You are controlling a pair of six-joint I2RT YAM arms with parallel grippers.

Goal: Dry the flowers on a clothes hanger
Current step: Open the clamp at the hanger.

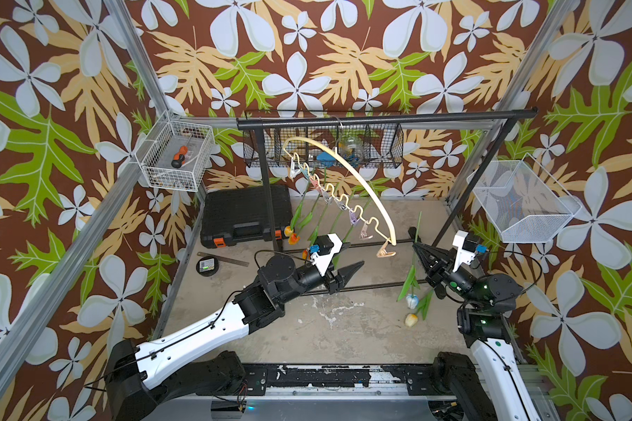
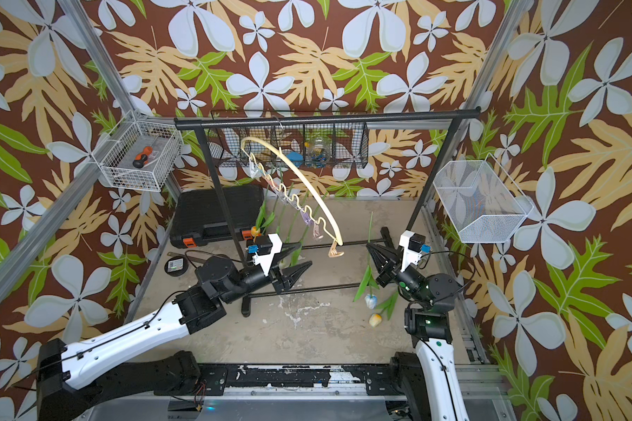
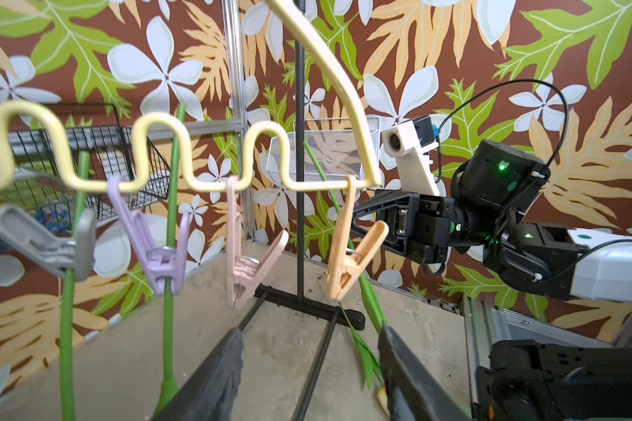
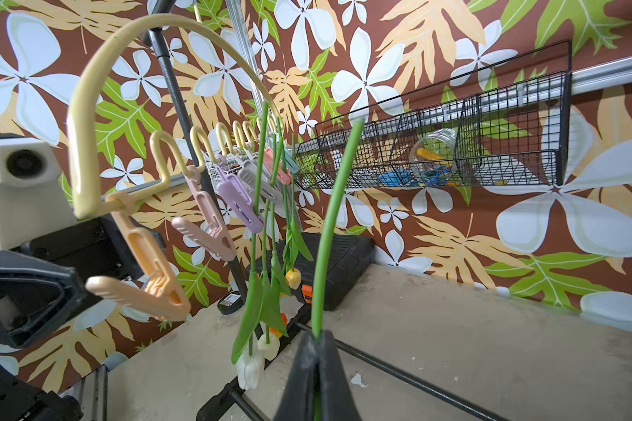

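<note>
Right claw (image 4: pixel 316 342) pinched on a green tulip stem (image 4: pixel 338 218); left claw (image 3: pixel 311 339) half-open, empty — the dangling peach plastic clothespin (image 3: pixel 351 262) just ahead might swing away if nudged.

Bright, even, diffuse light from overhead; shadows on the table (image 1: pixel 362 328) are faint and soft-edged, with no hard glare. Both top views are sharp across the scene, slightly soft in the far corners. Wrist views are wide-angle with heavy edge stretch (the black wire basket (image 4: pixel 489 145) looks bowed). In the left wrist view the clothes hanger (image 3: pixel 161 119), grey clothespin (image 3: pixel 33 237) and left gripper (image 3: pixel 311 330) are blurred, while the wallpaper is crisp. In the right wrist view the peach clothespin (image 4: pixel 150 277) and right gripper (image 4: pixel 316 337) are soft; the tulip stem (image 4: pixel 332 218) is sharper. The green status light (image 3: pixel 501 167) blooms a little.
</note>
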